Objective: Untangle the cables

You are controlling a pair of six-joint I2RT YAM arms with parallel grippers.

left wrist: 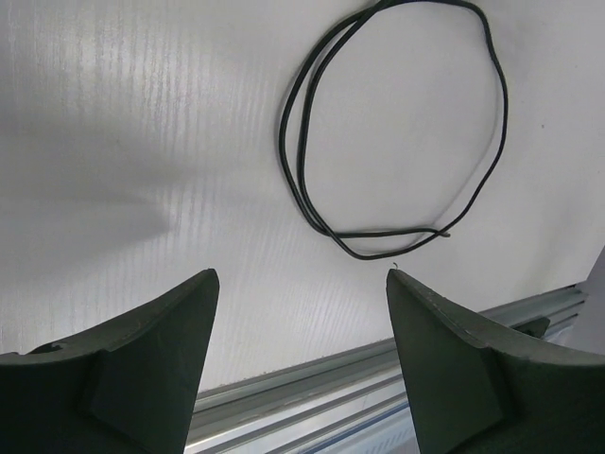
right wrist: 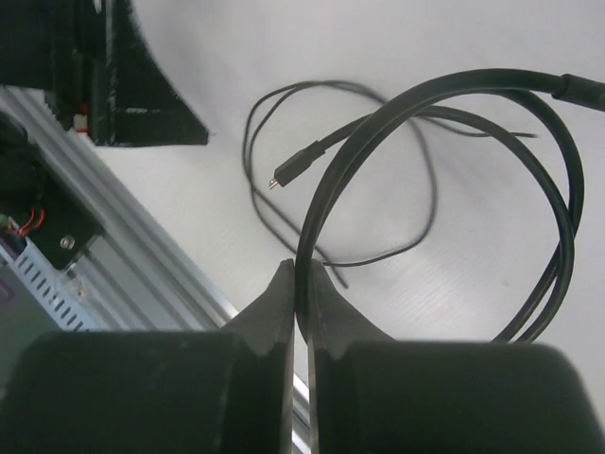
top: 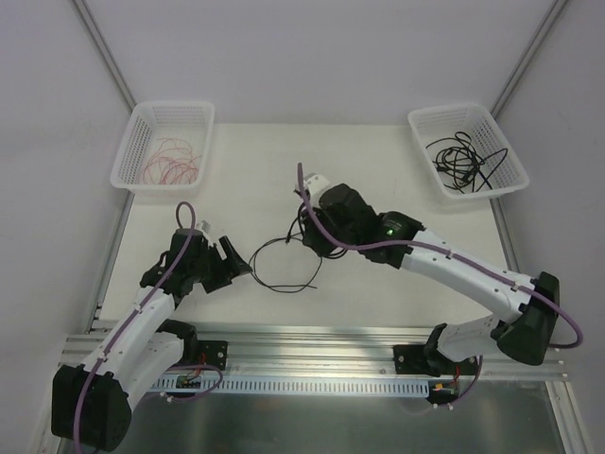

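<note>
Thin black looped cable [right wrist: 326, 175] is pinched by right tool [right wrist: 301, 284]. Left tool [left wrist: 302, 284] is held spread, another cable's loop just ahead.

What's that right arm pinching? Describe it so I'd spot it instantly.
On the white table, look between the two white baskets at the far corners. Near the middle a black cable lies in a loose loop, with another pinched above the table in the right tool. Unlike the red wires and black tangle, it sits outside the baskets.

The left basket [top: 128, 165] and right basket [top: 515, 163] sit at our surface's [top: 397, 189] far corners; a cable [left wrist: 283, 132] lies between them, nearer us.
</note>
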